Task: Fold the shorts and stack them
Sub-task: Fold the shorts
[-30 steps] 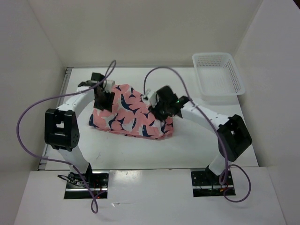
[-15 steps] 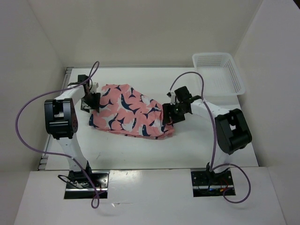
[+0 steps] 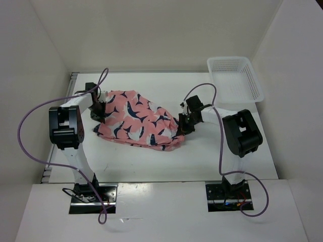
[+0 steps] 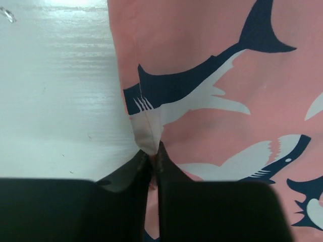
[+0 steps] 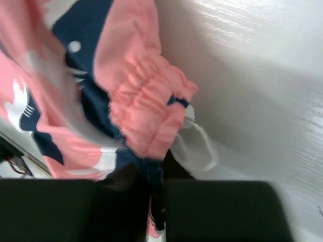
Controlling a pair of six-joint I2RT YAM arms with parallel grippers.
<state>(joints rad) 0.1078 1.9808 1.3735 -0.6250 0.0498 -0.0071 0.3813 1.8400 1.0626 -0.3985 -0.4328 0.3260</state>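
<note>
Shorts [image 3: 139, 121] (white drawstring [image 5: 196, 147] blurred) pinched at both ends.

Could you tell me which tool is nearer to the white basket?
Right: the right tool grips the shorts at the end toward the basket; the left tool grips the opposite end.

Left wrist view: coral-pink, shark-printed fabric shorts [image 4: 217, 75] ran off frame above and right of the jaws; pinched edge hidden between them. Right wrist view: cloth left of the jaws was blurred.
</note>
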